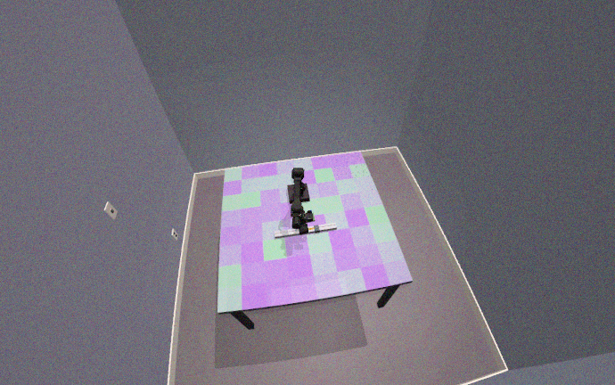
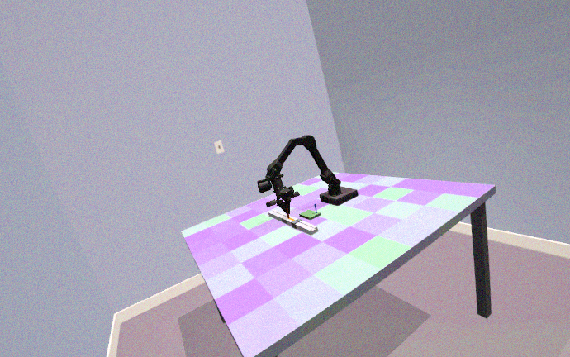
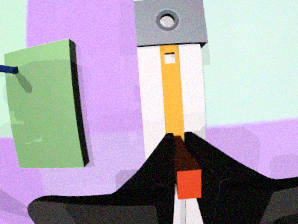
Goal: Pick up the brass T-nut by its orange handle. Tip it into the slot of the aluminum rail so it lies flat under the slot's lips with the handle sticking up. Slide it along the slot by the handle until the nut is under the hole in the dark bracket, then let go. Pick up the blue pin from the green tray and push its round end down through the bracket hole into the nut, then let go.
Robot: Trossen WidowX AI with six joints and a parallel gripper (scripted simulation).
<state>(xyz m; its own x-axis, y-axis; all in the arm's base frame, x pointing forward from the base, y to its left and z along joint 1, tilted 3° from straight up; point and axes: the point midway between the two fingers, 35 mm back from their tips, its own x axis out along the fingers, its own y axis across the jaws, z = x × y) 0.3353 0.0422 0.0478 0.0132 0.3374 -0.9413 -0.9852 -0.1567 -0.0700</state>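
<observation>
Clearly the risk from here is a jam: if the gripper [image 1: 304,229] [image 2: 288,216] [image 3: 178,139] drags off the slot's line, the brass T-nut [image 3: 172,95] could cock and bind under the lips or snag at the dark bracket [image 1: 316,228] [image 2: 296,221] [image 3: 171,22]. Stopping short or running past would leave its hole out of line, and the pin would meet solid metal. The nut lies along the aluminum rail [image 1: 283,233] [image 2: 310,228] [image 3: 151,95], its front end right at the bracket's edge. As for the hand, its fingers are nearly closed, pinched on the upright orange handle [image 2: 287,212] [image 3: 189,184]. Over on the green tray [image 2: 310,215] [image 3: 47,115], the blue pin [image 2: 315,208] [image 3: 8,69] waits.
</observation>
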